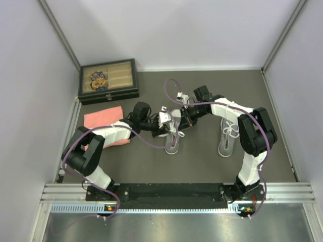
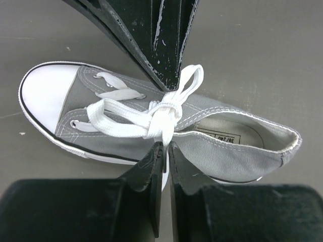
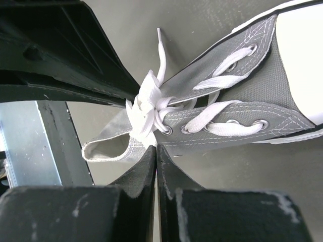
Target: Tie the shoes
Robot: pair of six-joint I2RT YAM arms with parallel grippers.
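A grey sneaker [image 1: 172, 143] with white laces lies mid-table, heel toward the near edge. Both grippers meet over its tongue. My left gripper [image 1: 166, 121] comes from the left and is shut on a white lace loop [image 2: 174, 96] beside the knot [image 2: 164, 115]; its fingertips [image 2: 157, 151] pinch the lace. My right gripper [image 1: 184, 118] comes from the right and is shut on the other loop [image 3: 144, 118] at the knot [image 3: 149, 103]. The shoe's white toe cap [image 2: 43, 98] also shows in the right wrist view [image 3: 303, 60]. The second sneaker [image 1: 227, 141] lies to the right, under the right arm.
A dark box [image 1: 108, 80] with a glass lid and small items inside stands at the back left. A pink folded cloth [image 1: 103, 121] lies under the left arm. White walls close in on both sides; a metal rail [image 1: 176, 194] runs along the near edge.
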